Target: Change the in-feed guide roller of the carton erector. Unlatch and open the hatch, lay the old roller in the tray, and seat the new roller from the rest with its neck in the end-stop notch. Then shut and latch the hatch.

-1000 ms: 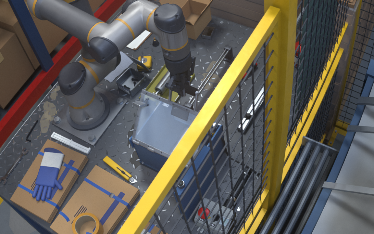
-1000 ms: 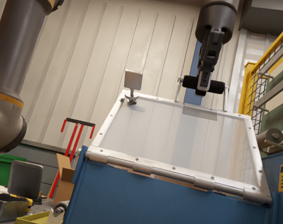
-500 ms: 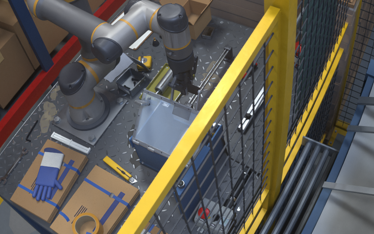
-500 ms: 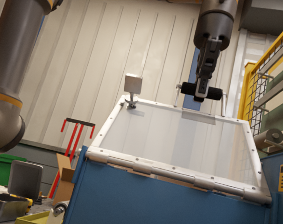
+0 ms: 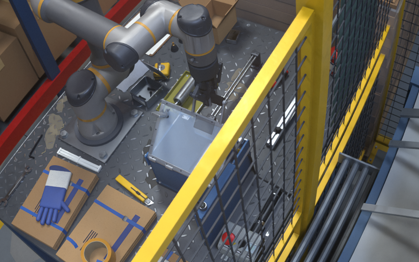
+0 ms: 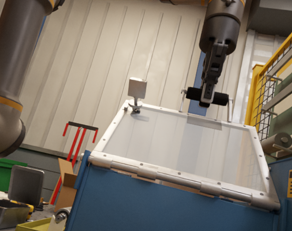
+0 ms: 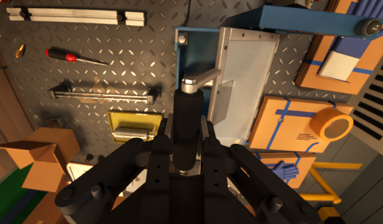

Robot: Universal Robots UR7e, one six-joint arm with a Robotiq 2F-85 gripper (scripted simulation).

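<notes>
The clear-panelled hatch (image 5: 181, 140) stands swung up on its hinge above the blue housing (image 6: 171, 201), and its black ribbed handle (image 6: 207, 95) at the raised edge sits in my gripper (image 6: 206, 99), which is closed on it. The latch lever (image 6: 137, 93) stands upright at the hatch's far left corner. Behind the hatch a grey roller (image 5: 184, 91) lies in the yellow tray (image 7: 134, 126). Further out on the floor the roller (image 7: 100, 95) rest stands empty. The inside of the housing is mostly hidden by the hatch.
A yellow mesh guard fence (image 5: 253, 130) crosses the near right side of the cell. Flat cartons (image 5: 84, 208) with a blue glove (image 5: 53, 195) and a tape roll (image 5: 97, 251) lie on the floor, beside a utility knife (image 5: 134, 190).
</notes>
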